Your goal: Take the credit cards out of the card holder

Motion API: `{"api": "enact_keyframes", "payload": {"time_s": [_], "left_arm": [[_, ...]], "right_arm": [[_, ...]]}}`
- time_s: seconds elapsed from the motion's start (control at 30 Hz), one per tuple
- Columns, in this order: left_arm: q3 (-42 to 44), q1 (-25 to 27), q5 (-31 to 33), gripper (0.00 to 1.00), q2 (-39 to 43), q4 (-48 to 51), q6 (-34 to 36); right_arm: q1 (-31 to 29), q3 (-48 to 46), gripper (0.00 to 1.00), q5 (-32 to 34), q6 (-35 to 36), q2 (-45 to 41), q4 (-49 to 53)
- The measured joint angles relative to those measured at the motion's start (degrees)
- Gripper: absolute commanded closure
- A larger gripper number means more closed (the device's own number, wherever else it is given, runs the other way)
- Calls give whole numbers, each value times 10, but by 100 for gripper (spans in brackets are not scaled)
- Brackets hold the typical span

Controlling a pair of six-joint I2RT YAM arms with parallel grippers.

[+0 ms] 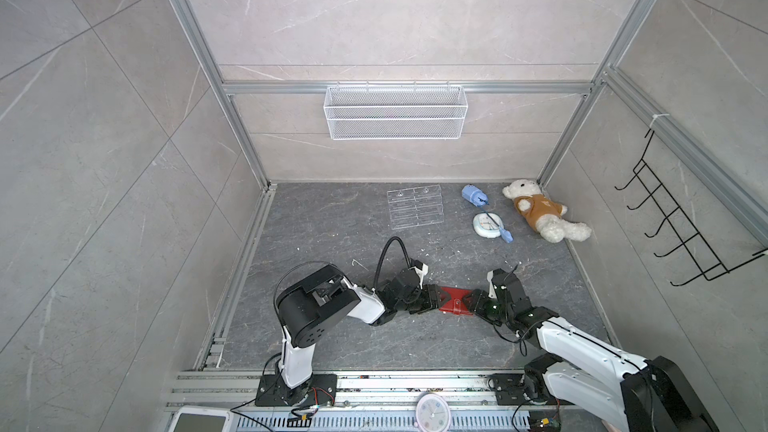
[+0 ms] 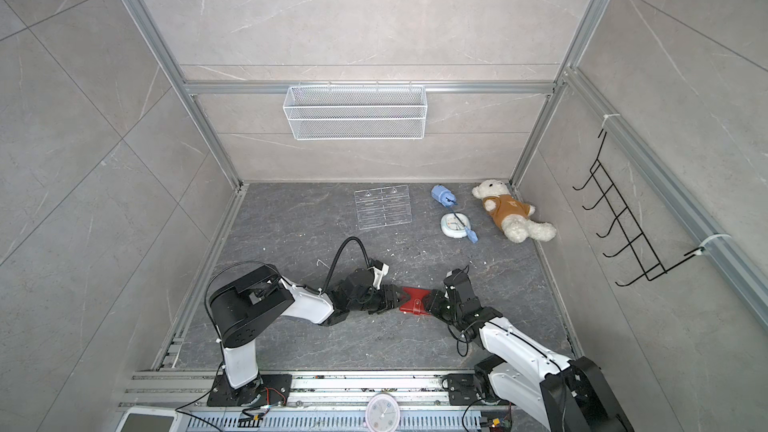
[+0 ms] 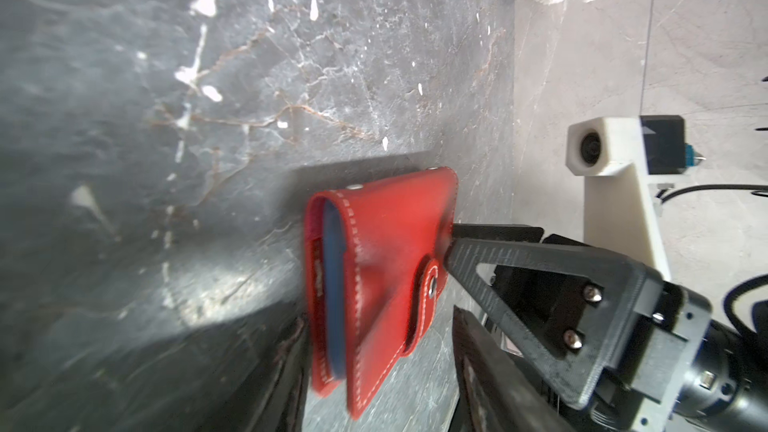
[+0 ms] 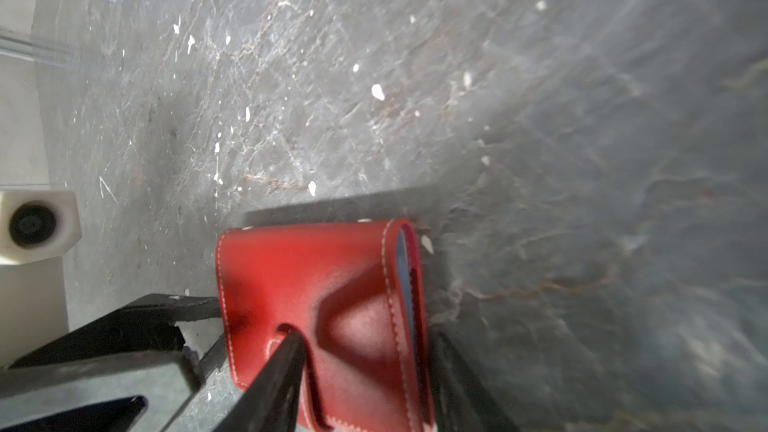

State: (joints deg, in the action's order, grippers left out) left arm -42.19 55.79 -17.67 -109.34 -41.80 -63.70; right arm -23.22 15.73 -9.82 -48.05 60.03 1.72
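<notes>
Left wrist view: the red card holder (image 3: 395,251) sits between the two fingers of my left pincer (image 3: 380,347). Its snap tab (image 3: 430,284) lies across the cover, and a blue inner page (image 3: 334,284) shows at one edge. My fingers stand part spread on either side of it; I cannot tell whether they press on it. My right pincer (image 4: 365,336) straddles the opposite end, one finger across the cover by the tab and one past the edge, grip likewise unclear. In both top views the card holder is on the dark table (image 1: 332,347) between my pincers, well apart from the teddy bear (image 1: 540,214).
</notes>
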Motion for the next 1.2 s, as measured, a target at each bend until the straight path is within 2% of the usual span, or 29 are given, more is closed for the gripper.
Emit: {"api": "enact_keyframes", "payload": {"time_s": [0.1,0.33,0.47,0.7,0.93,1.07,1.2], "left_arm": [[1,-4,-3,57,-3,-3,-6],[6,-7,-2,74,-8,-3,-9],[9,-9,-3,81,-14,-8,-11],[16,-10,-4,83,-17,-25,-15],[23,10,29,83,-16,-37,-22],[24,37,42,82,-14,-37,-31],[27,92,27,79,-14,-40,-39]], "right_arm": [[2,-4,64,4,2,4,-10],[4,-8,72,8,14,7,-16],[4,-8,73,10,23,7,-15],[4,26,73,11,58,36,12],[10,95,72,15,110,120,35],[10,153,66,24,149,183,40],[-1,203,59,-10,177,219,44]]}}
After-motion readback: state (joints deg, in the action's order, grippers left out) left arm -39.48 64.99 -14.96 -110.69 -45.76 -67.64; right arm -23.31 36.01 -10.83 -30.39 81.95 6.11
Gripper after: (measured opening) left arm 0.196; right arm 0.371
